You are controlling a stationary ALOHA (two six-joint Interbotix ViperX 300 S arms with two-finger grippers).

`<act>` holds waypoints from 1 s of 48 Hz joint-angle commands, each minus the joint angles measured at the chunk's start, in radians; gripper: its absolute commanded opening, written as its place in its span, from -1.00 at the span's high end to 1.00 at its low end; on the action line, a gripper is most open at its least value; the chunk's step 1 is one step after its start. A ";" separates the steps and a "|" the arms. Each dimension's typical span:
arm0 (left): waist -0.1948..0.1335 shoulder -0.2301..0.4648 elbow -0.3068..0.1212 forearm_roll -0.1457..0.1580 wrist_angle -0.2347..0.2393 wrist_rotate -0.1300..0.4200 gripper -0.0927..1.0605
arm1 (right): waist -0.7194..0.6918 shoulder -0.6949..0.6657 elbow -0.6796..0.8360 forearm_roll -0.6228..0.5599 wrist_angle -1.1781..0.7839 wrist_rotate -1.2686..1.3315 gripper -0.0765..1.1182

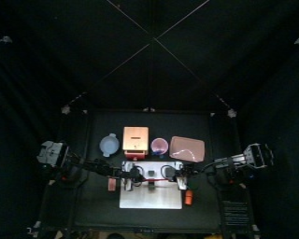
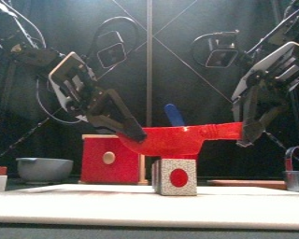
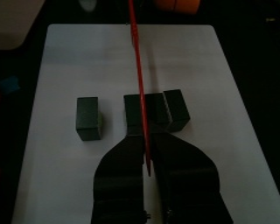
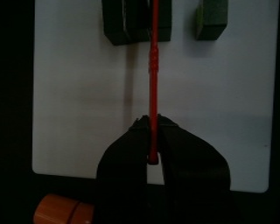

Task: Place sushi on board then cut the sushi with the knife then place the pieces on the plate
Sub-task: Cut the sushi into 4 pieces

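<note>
A red toy knife (image 2: 190, 138) hangs level above the white cutting board (image 1: 149, 198), held at both ends. My left gripper (image 2: 137, 137) is shut on one end and my right gripper (image 2: 249, 136) on the other. In the wrist views the knife (image 3: 136, 79) shows edge-on as a thin red line (image 4: 154, 70). Below it lie the dark sushi blocks: three still together (image 3: 154, 112) and one apart (image 3: 90, 118). The blade runs over the group of three, beside the single block (image 4: 213, 19). From the front one sushi face (image 2: 177, 175) shows white with a red centre.
Behind the board stand the wooden box with a red drawer front (image 2: 111, 159), the blue-grey bowl (image 2: 44, 168) to its left and the pink tray (image 1: 187, 147) at the back right. A blue knife (image 2: 174, 114) sticks up behind. An orange toy (image 4: 63, 208) lies off the board's right edge.
</note>
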 commanded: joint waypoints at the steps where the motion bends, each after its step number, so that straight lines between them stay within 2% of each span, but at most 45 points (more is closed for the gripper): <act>1: -0.006 0.012 -0.003 0.002 0.011 0.000 0.18 | 0.025 -0.009 0.014 0.011 0.025 -0.003 0.29; 8: -0.008 0.025 -0.015 0.002 0.011 0.000 0.18 | 0.023 -0.009 0.020 0.009 0.021 -0.003 0.29; 27: -0.023 0.021 -0.008 -0.002 0.011 -0.002 0.18 | 0.034 -0.008 0.014 0.041 0.018 -0.003 0.29; 48: -0.017 0.041 0.002 -0.003 0.011 -0.002 0.18 | 0.026 0.032 0.006 -0.028 0.008 -0.006 0.29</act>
